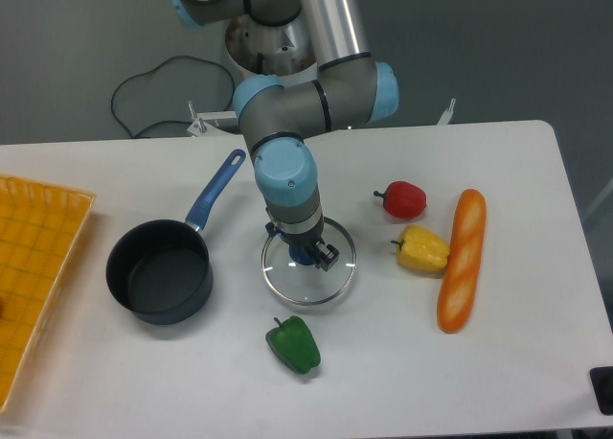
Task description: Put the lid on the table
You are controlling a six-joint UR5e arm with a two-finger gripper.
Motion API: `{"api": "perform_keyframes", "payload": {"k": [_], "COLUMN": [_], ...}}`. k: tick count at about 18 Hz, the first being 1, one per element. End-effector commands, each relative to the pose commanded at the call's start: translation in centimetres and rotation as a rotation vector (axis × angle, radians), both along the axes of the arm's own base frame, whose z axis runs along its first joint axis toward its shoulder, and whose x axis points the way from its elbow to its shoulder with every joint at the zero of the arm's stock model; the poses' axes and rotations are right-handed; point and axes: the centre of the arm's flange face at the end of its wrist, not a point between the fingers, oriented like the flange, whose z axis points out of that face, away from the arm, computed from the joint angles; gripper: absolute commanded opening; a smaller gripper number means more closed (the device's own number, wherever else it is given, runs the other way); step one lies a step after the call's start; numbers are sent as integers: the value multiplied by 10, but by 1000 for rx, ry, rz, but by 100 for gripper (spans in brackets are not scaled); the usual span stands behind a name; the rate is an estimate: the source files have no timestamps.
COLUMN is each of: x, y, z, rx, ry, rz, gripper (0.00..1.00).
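While 1 lid (308, 266) shows, 3 peppers (293, 344) surround it.

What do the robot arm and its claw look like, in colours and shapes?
The arm is built of silver-grey metal tubes joined by rounded grey joints with light blue caps and thin black rings. The claw is small and black, below a silver wrist ring. A black cable lies to the left of the base.
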Motion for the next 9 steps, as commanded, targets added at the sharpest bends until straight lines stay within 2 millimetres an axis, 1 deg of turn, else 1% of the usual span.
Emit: {"api": "perform_keyframes", "payload": {"k": [9], "x": [3], "y": [-3], "z": [-6], "rx": [-9], "ry": [-9], "rz": [0], "gripper": [41]}}
